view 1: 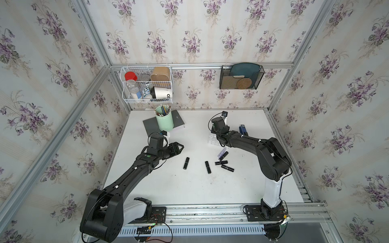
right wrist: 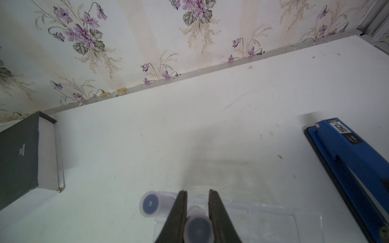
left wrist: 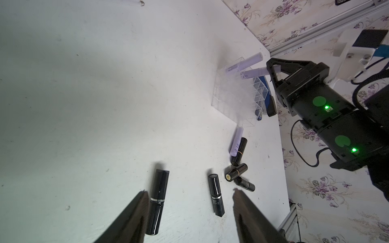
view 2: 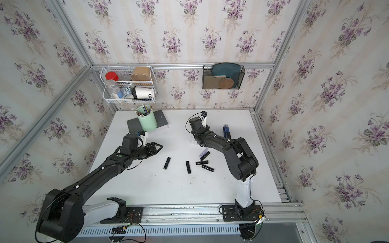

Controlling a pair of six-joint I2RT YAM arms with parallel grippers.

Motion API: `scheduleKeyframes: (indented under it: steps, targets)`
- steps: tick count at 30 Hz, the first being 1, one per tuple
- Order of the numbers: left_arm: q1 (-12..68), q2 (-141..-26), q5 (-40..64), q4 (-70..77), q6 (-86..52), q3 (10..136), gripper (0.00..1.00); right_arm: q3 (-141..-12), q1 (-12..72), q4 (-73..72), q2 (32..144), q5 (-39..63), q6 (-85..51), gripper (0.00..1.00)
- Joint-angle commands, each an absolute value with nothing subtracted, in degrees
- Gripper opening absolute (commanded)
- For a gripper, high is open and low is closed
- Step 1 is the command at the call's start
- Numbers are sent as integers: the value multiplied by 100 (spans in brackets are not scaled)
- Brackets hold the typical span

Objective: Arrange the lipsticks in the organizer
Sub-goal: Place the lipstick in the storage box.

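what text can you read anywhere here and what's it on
"OD": white cup in the wire basket, rest hidden
"SHU": black lipstick lying on the table
"50": blue stapler label
too blurred: print on the grey box, and on the lilac lipstick in the organizer

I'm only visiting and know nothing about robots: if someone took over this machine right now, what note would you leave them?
Left gripper: jaws open, empty, near the black lipsticks.
Right gripper: jaws shut on the held lilac lipstick, which leans in the organizer.
Done: a second lilac lipstick sits tilted in the organizer.
Left: release the held one; five black lipsticks and a third lilac lipstick lie on the table.
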State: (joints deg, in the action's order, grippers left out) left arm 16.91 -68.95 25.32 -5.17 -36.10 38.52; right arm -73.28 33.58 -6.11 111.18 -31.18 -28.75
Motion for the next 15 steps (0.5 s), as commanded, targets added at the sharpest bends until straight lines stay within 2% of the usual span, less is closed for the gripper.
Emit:
scheduleKeyframes:
  steps: [1, 6, 11, 15]
  targets:
    - [1687, -6870, 2500, -428, -3549, 3850, 67, -7382, 3362, -535, 11032, -3076, -2918, 31]
    - [1687, -6784, 2462, -440, -3499, 3846, 67, -7240, 3360, -353, 10526, -2877, -3045, 39]
    - [1753, -6703, 2547, -429, -3061, 3999, 65, -6864, 3243, -146, 9864, -2773, -3138, 41]
    - [2191, -6784, 2354, -721, -2251, 4380, 64, -6292, 2847, 39, 9162, -2398, -3278, 40]
